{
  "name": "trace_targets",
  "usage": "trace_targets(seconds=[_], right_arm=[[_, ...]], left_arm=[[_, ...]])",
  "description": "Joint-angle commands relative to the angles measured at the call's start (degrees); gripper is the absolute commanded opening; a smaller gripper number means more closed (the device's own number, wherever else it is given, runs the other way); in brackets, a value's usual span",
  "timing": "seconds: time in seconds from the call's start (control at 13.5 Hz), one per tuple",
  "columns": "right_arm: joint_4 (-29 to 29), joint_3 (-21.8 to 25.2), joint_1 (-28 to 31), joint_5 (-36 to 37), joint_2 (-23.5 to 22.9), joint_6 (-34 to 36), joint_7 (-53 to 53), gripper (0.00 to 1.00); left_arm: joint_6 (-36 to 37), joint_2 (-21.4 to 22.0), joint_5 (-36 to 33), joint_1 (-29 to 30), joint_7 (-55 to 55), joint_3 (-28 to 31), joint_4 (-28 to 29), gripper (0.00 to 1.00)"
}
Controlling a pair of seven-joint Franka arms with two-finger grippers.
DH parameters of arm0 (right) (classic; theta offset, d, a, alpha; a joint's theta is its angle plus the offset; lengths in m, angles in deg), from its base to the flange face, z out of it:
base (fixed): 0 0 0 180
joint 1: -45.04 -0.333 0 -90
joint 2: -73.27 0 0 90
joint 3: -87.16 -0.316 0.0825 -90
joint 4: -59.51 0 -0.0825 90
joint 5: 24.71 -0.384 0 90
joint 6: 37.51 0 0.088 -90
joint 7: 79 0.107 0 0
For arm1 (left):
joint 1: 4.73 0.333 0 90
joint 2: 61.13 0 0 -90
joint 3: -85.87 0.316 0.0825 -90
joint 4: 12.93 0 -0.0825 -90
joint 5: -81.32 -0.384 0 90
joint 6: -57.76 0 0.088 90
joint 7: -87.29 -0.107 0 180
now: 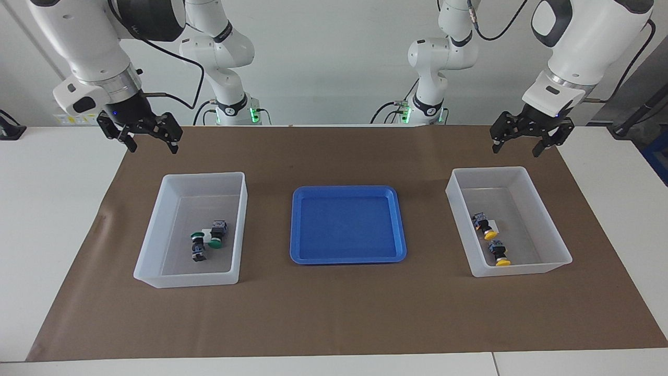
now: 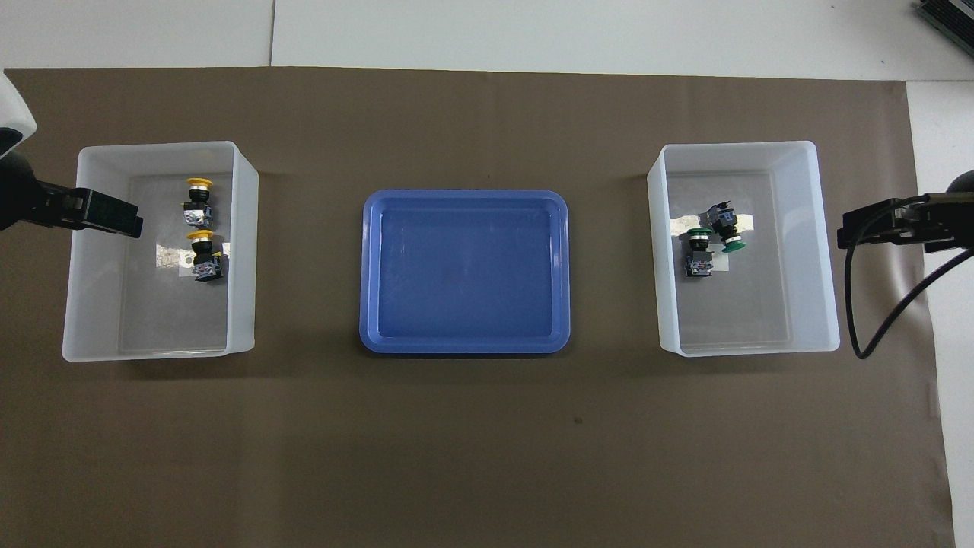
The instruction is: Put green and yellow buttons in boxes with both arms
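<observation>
Two yellow buttons [image 1: 485, 225] [image 1: 500, 253] lie in the translucent white box [image 1: 522, 267] toward the left arm's end; they also show in the overhead view [image 2: 198, 199] [image 2: 205, 257]. Two green buttons [image 1: 216, 233] [image 1: 198, 245] lie side by side in the matching box [image 1: 182, 279] toward the right arm's end, also seen from overhead [image 2: 729, 228] [image 2: 698, 251]. My left gripper [image 1: 515, 149] hangs open and empty in the air by the yellow buttons' box. My right gripper [image 1: 153, 147] hangs open and empty by the green buttons' box.
An empty shallow blue tray [image 1: 348, 258] sits between the two boxes on a brown mat [image 1: 334, 313]. The white table [image 1: 52, 209] shows around the mat. A black cable [image 2: 883, 327] loops down from the right arm beside its box.
</observation>
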Motion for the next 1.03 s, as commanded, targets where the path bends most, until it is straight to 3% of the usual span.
trace_targets(seconds=[0.0, 0.96], right_arm=[[-1.3, -0.2, 0.1, -0.3, 1.2, -0.2, 0.5, 1.0], [-1.3, -0.2, 0.1, -0.3, 1.2, -0.2, 0.5, 1.0]], left_arm=[[0.0, 2.8, -0.5, 0.3, -1.1, 0.1, 3.2, 1.0], [2.0, 4.6, -0.7, 0.1, -0.4, 0.1, 4.3, 1.0]])
